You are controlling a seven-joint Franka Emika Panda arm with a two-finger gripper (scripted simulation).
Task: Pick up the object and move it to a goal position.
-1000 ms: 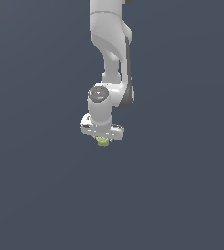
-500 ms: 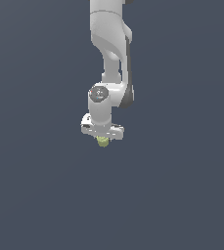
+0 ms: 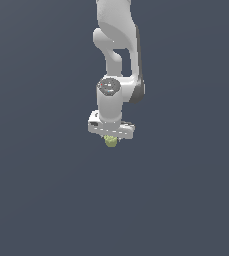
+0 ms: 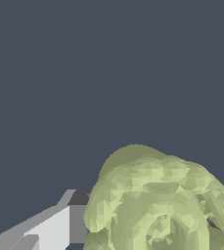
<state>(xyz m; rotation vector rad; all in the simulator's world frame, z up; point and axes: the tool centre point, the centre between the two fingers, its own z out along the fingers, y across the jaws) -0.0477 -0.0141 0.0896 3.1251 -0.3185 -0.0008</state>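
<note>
Background: flat dark grey-blue all round, no bench edge showing | end effector point(image 3: 111, 137) pointing straight down, gripping the object point(image 3: 111, 142) between its fingers point(image 4: 50, 229) | object point(image 4: 157, 205) hanging just under the white arm point(image 3: 117, 40), likely for carrying to the goal | nothing else showing, nothing blocking; goal unmarked

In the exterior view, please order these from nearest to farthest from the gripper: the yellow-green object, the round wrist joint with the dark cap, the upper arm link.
1. The yellow-green object: right at the gripper, just under it.
2. The round wrist joint: above the gripper.
3. The upper arm link: highest, at the picture's top edge.
</note>
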